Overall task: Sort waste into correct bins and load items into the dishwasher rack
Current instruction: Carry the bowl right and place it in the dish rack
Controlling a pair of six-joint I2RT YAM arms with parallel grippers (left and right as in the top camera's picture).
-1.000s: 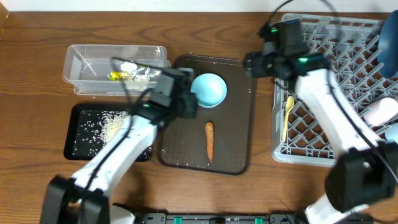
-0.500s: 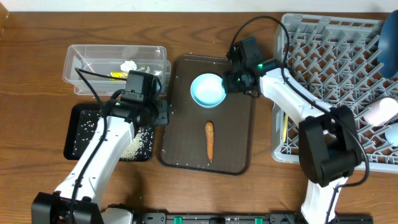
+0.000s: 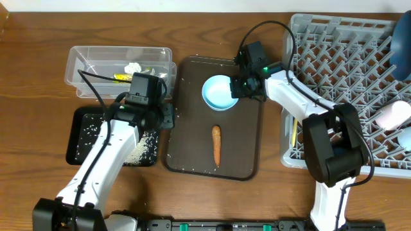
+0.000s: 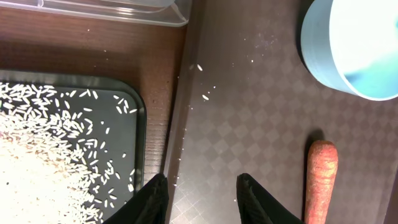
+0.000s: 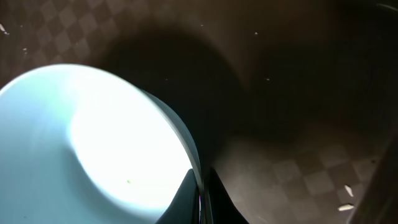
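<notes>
The light-blue bowl point(image 3: 217, 94) sits on the dark brown serving tray point(image 3: 244, 147). My right gripper point(image 3: 239, 87) is shut on its right rim. In the right wrist view one finger is inside the bowl point(image 5: 81, 143) and one outside, the right gripper point(image 5: 200, 193) pinching the rim. The carrot stick point(image 3: 216, 145) lies below the bowl. My left gripper point(image 4: 202, 196) hangs open over the tray's left edge, nothing between its fingers, the carrot stick point(image 4: 320, 180) to its right. Rice covers the black tray point(image 3: 83, 128). Tissue and a wrapper lie in the clear tub point(image 3: 119, 70).
The grey dishwasher rack point(image 3: 347, 83) fills the right side. It holds a pale yellow spoon point(image 3: 295, 125), a dark-blue plate point(image 3: 403, 38), a pink cup point(image 3: 392, 115) and a blue cup point(image 3: 406, 136). Loose rice grains dot the brown tray.
The right arm swung from the rack to the bowl and its jaws shut on the rim, nudging the bowl right. The left arm drew back from the bowl to the tray's left edge.
</notes>
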